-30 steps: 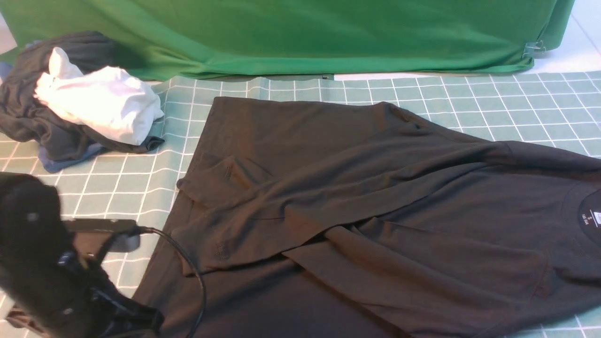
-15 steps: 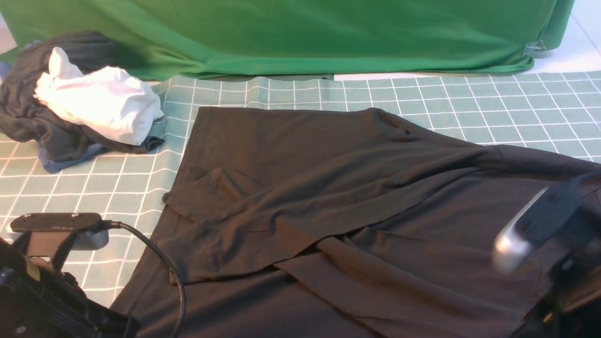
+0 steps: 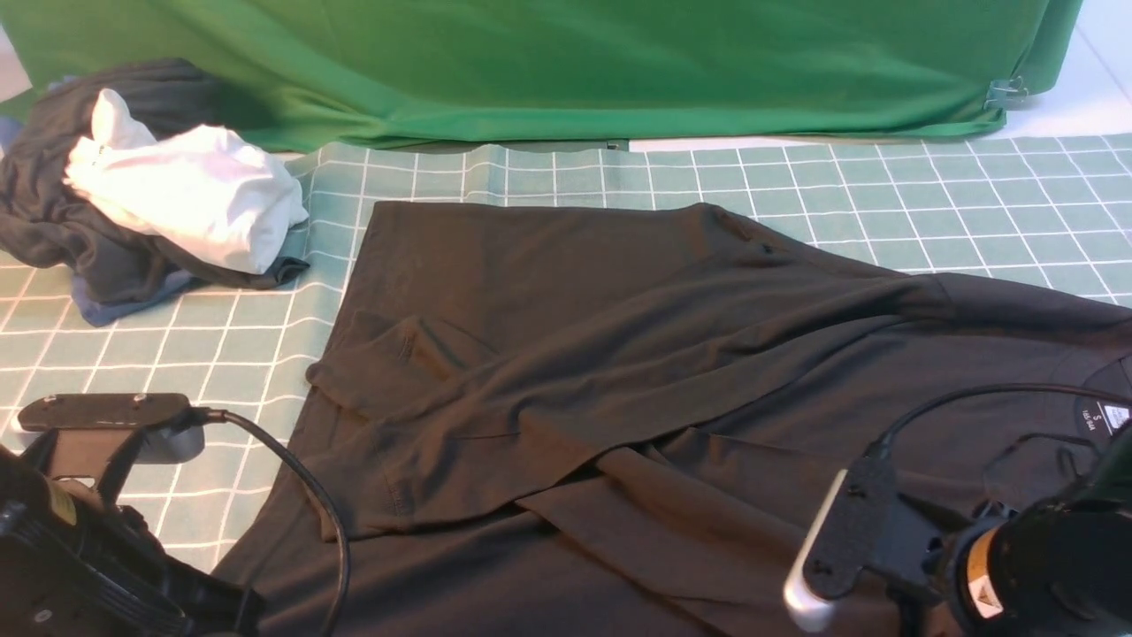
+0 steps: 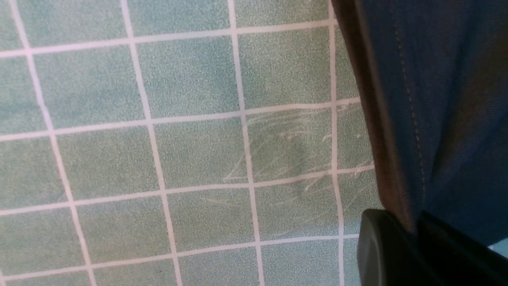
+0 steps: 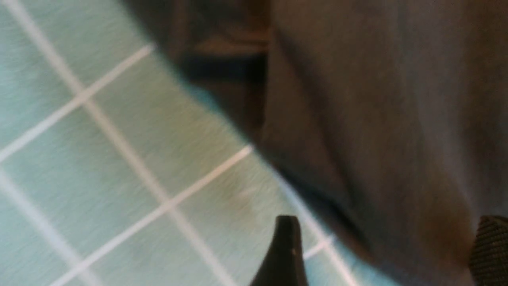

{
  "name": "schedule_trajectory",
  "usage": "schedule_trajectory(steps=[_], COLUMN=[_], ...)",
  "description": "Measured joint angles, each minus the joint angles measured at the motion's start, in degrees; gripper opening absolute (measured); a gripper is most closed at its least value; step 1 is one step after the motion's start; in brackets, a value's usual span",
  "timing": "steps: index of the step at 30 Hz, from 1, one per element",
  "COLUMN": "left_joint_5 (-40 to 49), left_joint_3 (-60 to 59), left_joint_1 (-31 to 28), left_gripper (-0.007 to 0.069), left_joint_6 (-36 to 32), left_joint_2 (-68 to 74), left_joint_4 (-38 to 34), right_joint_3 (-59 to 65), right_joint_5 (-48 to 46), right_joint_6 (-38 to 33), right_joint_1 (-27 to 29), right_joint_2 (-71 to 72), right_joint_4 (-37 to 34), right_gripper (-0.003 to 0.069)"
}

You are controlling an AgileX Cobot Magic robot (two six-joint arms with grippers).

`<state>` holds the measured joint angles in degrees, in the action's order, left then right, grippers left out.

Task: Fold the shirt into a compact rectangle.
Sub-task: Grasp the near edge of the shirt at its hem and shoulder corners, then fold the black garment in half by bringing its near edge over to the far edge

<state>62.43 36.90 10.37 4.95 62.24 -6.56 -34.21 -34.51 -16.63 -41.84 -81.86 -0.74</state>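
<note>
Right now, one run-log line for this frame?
left tool: shut on shirt hem | right tool: open, over shirt edge | shirt: spread, creased, not yet a rectangle

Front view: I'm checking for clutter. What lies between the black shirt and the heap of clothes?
Only bare checked mat separates the shirt from the heap, as the front view shows.

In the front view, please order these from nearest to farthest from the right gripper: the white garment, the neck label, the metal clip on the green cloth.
1. Neck label of the black shirt, close to the right gripper, at the right edge.
2. Metal clip, far back on the right, on the green cloth.
3. White garment, far back on the left.
</note>
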Motion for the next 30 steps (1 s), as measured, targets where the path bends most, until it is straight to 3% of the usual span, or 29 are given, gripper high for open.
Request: schedule_trajectory(steps=[3, 5, 7, 9, 10, 11, 15, 23, 30], left_joint_5=[-0.1, -0.1, -0.1, -0.2, -0.2, -0.2, 1.8, 3.4, -1.8], left_joint_3=[0.0, 0.0, 0.0, 0.0, 0.0, 0.0, 0.4, 6.3, 15.3], left_joint_1=[0.0, 0.0, 0.0, 0.0, 0.0, 0.0, 0.0, 0.0, 0.0], left_gripper=[0.0004, 0.0004, 0.0004, 0.0004, 0.0004, 0.0004, 0.0004, 0.0004, 0.0004], left_joint_6=[0.0, 0.0, 0.0, 0.0, 0.0, 0.0, 0.1, 3.5, 5.2], left_joint_2=[0.0, 0.0, 0.0, 0.0, 0.0, -0.2, -2.4, -10.5, -5.3], left_joint_4=[0.0, 0.0, 0.0, 0.0, 0.0, 0.1, -0.6, -1.7, -1.4], right_joint_3=[0.0, 0.0, 0.0, 0.0, 0.0, 0.0, 0.0, 0.0, -4.6], right_joint_5=[1.3, 1.6, 1.6, 0.7, 0.6, -1.1, -5.6, -14.4, -17.0], right_joint_6=[-0.1, -0.3, -0.5, -0.5, -0.5, -0.4, 1.1, 2.5, 4.4], right_joint_1=[0.0, 0.0, 0.0, 0.0, 0.0, 0.0, -0.8, -6.2, -2.6], right_joint_2=[-1.6, -2.8, -3.3, -3.4, -3.4, -2.9, 0.6, 13.5, 18.5], right_joint_4=[0.7, 1.4, 1.5, 1.7, 1.7, 1.9, 1.9, 1.8, 5.8], right_gripper=[0.0527, 0.0465, 0.0362, 0.0181, 0.0166, 0.0075, 0.0035, 0.0031, 0.0025])
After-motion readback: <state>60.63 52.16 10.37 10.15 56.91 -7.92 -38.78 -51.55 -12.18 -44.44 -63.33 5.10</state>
